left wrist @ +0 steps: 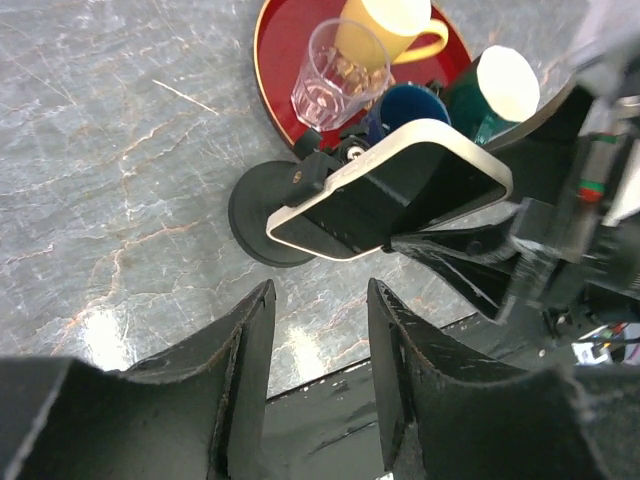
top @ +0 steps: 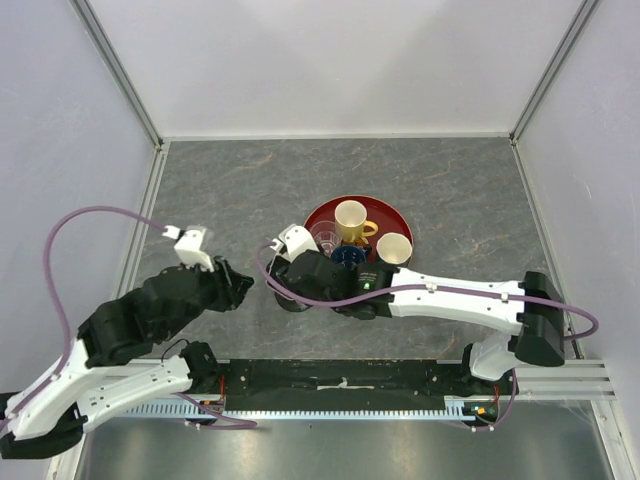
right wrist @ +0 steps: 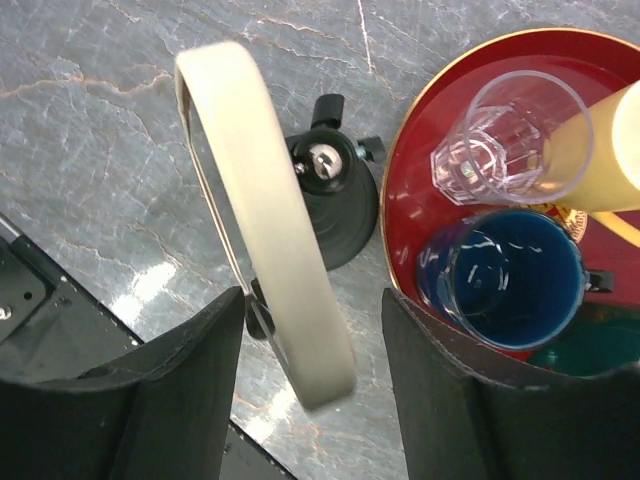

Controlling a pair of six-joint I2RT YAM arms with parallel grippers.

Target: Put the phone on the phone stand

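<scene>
Red tray (left wrist: pixel 272 45) with glass (left wrist: pixel 335 70) and blue cup (left wrist: pixel 410 103) sits just beside phone stand (left wrist: pixel 262 215); my right pincer (right wrist: pixel 315 310) is open around phone (left wrist: pixel 390 190) tilted above it; left pincer (left wrist: pixel 320 290) spread wide, empty, nearby.

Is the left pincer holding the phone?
No, the left pincer is open and empty; the phone lies beyond its fingertips.

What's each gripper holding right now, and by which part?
Left gripper: nothing. Right gripper straddles one end of the phone; open, not clamped.
</scene>
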